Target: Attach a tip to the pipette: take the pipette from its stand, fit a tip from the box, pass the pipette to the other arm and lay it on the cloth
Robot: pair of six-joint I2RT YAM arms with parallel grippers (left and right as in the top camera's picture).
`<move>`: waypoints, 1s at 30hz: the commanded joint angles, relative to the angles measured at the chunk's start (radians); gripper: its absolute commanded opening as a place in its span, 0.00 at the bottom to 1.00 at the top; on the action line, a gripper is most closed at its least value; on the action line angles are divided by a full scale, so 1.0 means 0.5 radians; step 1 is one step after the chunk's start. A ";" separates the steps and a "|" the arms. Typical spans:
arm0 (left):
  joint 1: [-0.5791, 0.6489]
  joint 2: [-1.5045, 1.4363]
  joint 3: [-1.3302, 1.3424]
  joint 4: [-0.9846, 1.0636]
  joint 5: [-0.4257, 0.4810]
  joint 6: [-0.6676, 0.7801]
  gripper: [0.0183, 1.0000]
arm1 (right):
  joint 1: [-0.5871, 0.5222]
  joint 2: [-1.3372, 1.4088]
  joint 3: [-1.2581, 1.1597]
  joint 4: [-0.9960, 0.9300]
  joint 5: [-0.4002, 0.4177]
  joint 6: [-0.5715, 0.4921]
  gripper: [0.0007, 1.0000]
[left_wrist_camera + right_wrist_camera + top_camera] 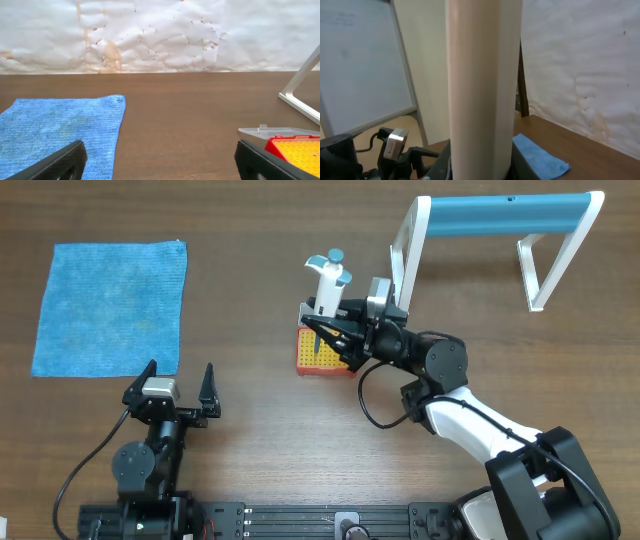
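Note:
The white pipette (326, 280) with a blue top stands upright over the red and yellow tip box (318, 356) at mid-table, and my right gripper (330, 320) is shut on its body. In the right wrist view the pipette's pale barrel (482, 85) runs up the middle. The blue cloth (110, 308) lies flat at the far left. My left gripper (180, 388) stands open near the table's front, right of the cloth's near corner, with nothing between its fingers (55, 162). Its own view shows the cloth (60, 130) and the tip box (297, 152) with a clear lid behind it.
The pipette stand (500, 215), a white frame with a blue top bar, stands at the back right; one of its legs (300, 95) runs behind the tip box. Bare wooden table lies between the cloth and the box. A white wall (160, 35) backs the table.

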 commanded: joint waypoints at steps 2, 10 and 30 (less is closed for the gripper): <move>-0.002 -0.011 -0.005 -0.010 -0.014 0.005 0.95 | -0.024 -0.035 0.043 0.011 -0.025 0.168 0.08; -0.002 -0.011 -0.005 -0.011 -0.015 0.005 0.95 | -0.034 -0.034 0.039 -0.005 -0.029 0.275 0.08; -0.002 0.024 -0.005 0.086 0.678 -2.593 0.95 | 0.009 -0.034 0.039 -0.926 -0.366 1.170 0.08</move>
